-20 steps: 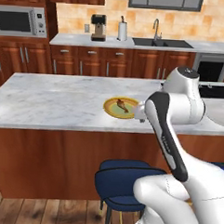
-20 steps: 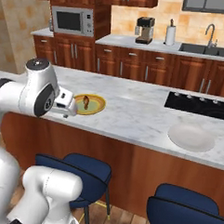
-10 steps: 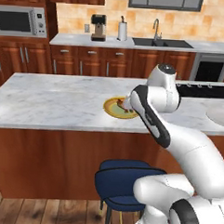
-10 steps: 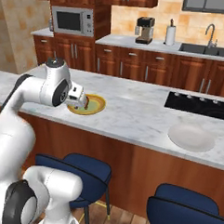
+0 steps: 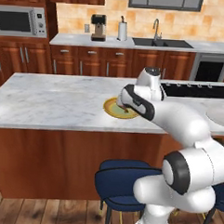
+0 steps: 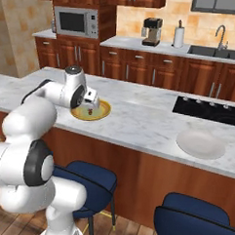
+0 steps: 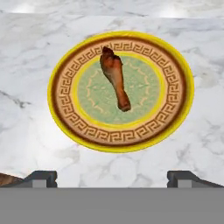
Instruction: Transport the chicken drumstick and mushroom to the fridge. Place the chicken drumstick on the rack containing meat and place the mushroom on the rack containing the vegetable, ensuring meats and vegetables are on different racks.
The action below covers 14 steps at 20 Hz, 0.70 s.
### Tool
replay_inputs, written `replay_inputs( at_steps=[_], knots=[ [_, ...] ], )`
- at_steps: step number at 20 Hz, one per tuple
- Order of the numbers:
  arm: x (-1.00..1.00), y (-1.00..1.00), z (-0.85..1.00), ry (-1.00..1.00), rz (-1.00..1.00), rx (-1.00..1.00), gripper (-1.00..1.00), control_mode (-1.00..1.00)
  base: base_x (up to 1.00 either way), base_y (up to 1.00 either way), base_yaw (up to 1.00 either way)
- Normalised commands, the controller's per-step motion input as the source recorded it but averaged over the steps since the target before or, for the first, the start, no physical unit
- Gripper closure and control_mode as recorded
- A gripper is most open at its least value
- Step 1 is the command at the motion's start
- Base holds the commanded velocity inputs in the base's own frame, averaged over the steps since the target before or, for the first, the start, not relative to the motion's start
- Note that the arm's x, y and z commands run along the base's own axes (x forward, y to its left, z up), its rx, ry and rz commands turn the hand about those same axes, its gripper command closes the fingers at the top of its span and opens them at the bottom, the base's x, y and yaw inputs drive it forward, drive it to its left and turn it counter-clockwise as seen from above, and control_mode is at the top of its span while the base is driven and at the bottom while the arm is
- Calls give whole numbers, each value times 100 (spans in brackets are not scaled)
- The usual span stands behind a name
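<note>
Since the earlier pictures, your arm has swung forward and reached out over the marble surface, so the gripper now hangs just above the round yellow plate. You can see its two dark fingertips standing wide apart with nothing between them. Look at the hand view: the chicken drumstick lies alone in the green middle of the plate, with its thick end pointing away from the gripper and its thin end toward it. The plate sits near the front edge of the surface, about midway along it. You can also see a plain white plate well apart from it, toward the right end of the surface, near the black stovetop. Blue stools stand on the floor below the front edge.
</note>
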Motion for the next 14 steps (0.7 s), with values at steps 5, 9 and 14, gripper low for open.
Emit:
replay_inputs(
  at_steps=[5,9,14],
  knots=[
    [95,0,-42,0,0,0,-100,-100,0,0,0],
    [86,0,-28,0,0,0,-100,-100,0,0,0],
    [42,1,-27,1,0,0,-100,-100,0,0,0]
  ],
)
